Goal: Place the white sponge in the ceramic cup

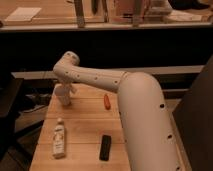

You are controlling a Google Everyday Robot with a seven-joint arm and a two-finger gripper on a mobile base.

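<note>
Hand (63, 89) sits right over ceramic cup (64, 99) on table (85, 129); grip state cannot be told

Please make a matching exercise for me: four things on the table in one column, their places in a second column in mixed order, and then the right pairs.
Things:
1. ceramic cup
2. white bottle
3. black bar
4. orange thing

Places:
A. near half of the table, middle
B. far left of the table, right at the claw
C. near left, lying down
D. far half of the table, middle, beside the arm

Pairs: 1-B, 2-C, 3-A, 4-D
</note>
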